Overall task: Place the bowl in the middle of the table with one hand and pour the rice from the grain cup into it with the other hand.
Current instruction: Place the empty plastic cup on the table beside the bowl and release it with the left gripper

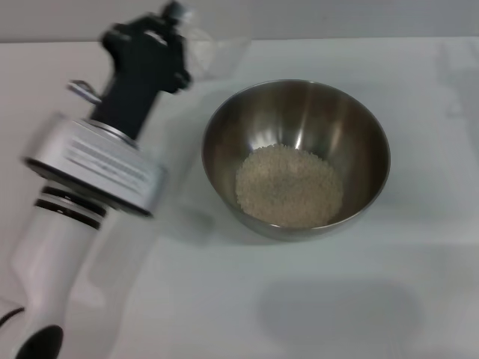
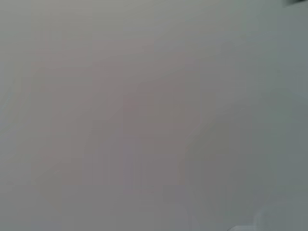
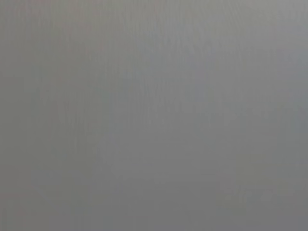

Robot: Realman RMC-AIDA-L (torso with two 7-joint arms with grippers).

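My left pincer is up at the table's far-left, seemingly gripping the clear plastic grain cup. Just right: shiny round steel bowl, grainy off-white rice heaped inside.

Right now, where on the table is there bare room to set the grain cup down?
Bare table spans the near side in front of the bowl of rice, plus the strip to its right. It is also bare to the bowl's left, where the left gripper holds the grain cup at the far rim.
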